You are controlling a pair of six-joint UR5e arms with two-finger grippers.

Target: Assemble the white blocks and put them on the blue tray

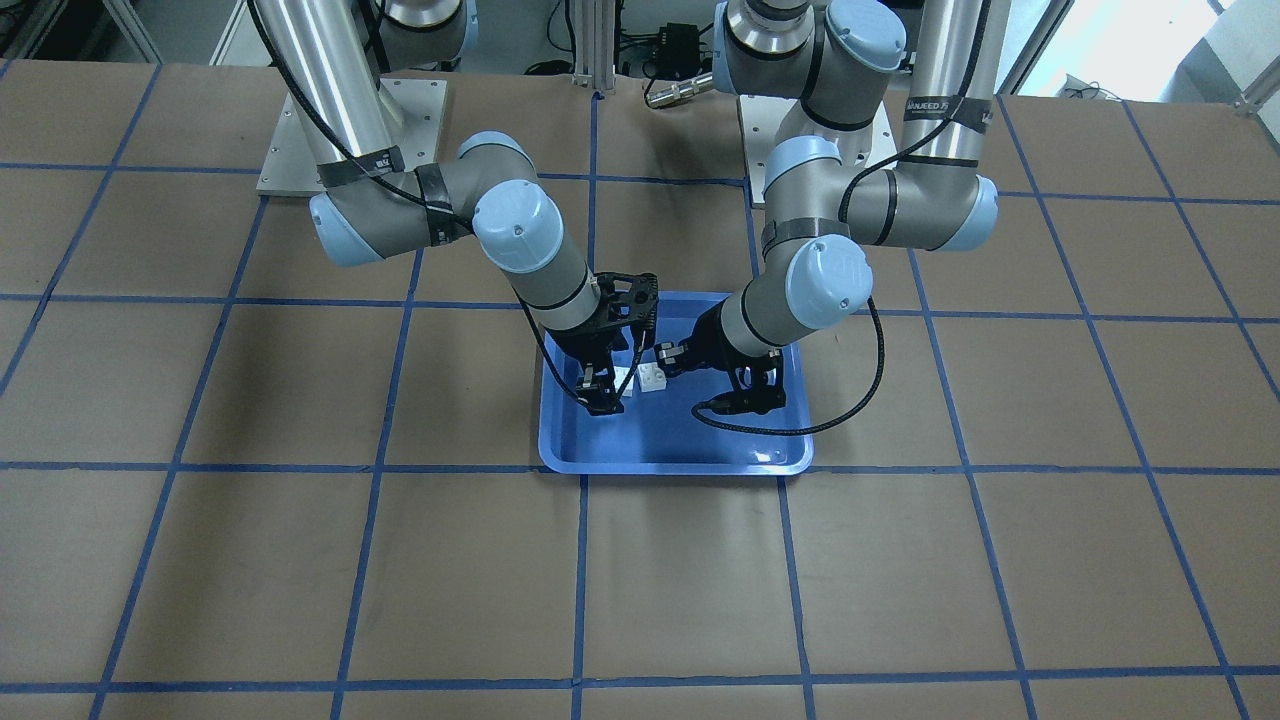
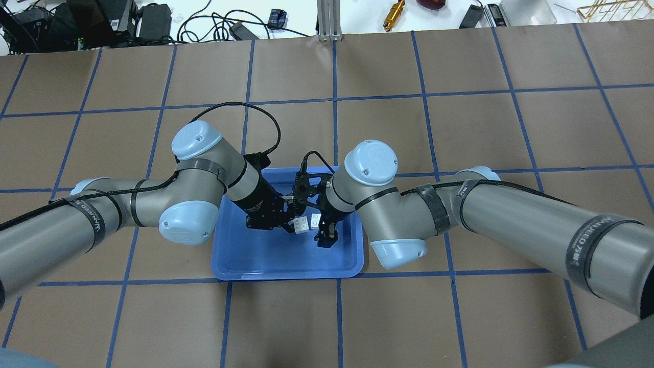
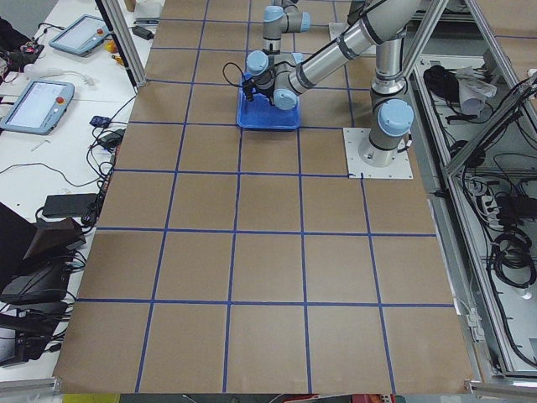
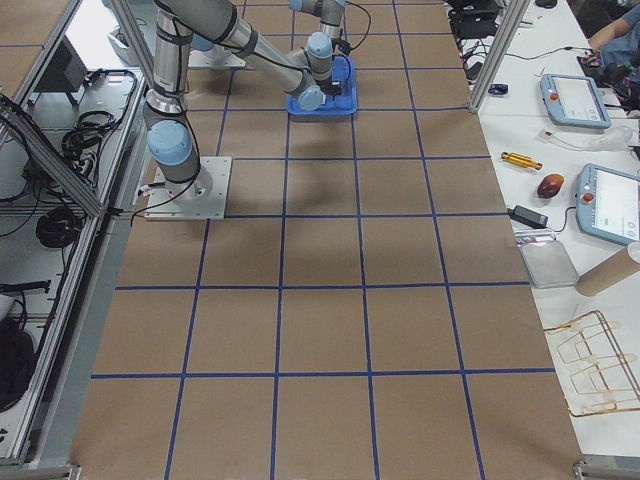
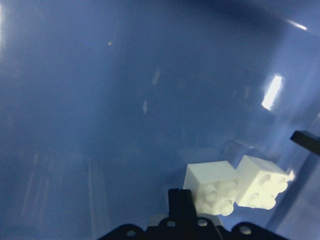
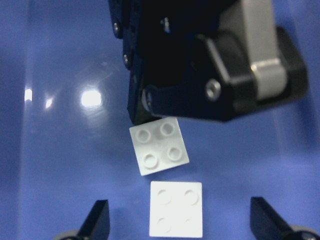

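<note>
in the blue tray (image 1: 600,450), two white blocks (image 6: 159,145) are beside each other, unjoined: one inside the spread right gripper (image 6: 182,220), the tilted one at the left gripper (image 1: 665,356), whose grip i cannot tell.

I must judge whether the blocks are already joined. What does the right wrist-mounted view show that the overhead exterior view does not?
Only the right wrist view shows the four studs on each of the white blocks, a blue gap between them, one block turned against the other, and the right gripper open on either side of the nearer block. Only the overhead view shows the whole blue tray and the gridded table. Both views show two separate blocks over the tray, with the left gripper close beside one.
</note>
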